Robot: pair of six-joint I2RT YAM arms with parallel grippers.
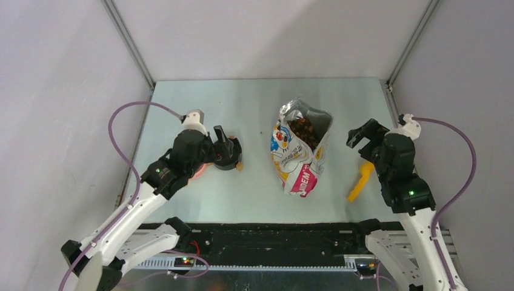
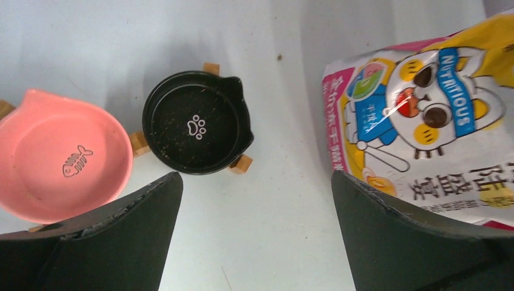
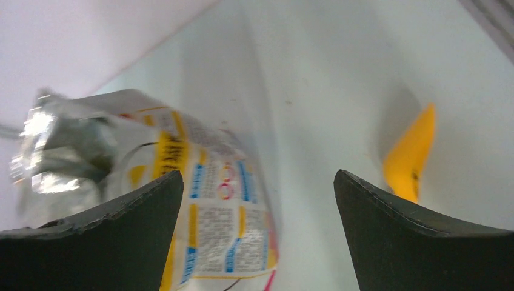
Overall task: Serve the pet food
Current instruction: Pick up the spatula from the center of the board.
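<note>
The table (image 1: 254,97) in front of me carries everything. The biggest thing on it is the cartoon-cat bag (image 1: 296,160), near the middle with its foil mouth gaping. The pet food (image 1: 303,128) sits inside that mouth as a brown heap of kibble, and I see none of it served. To my left are two bowls on wooden feet, the pink bowl (image 2: 63,160) and beside it the black bowl (image 2: 197,124), which holds only dust and crumbs. On my right the yellow scoop (image 1: 360,182) lies flat on the table, just beside the bag.

I judge that serving has not begun and the step in hand is fetching the scoop. That calls for lowering onto its handle, closing, then dipping into the bag without toppling it.

My left gripper (image 2: 254,182) hovers above the black bowl with its fingers spread wide, holding nothing. My right gripper (image 3: 257,182) hangs between bag and scoop, equally wide, touching neither.
</note>
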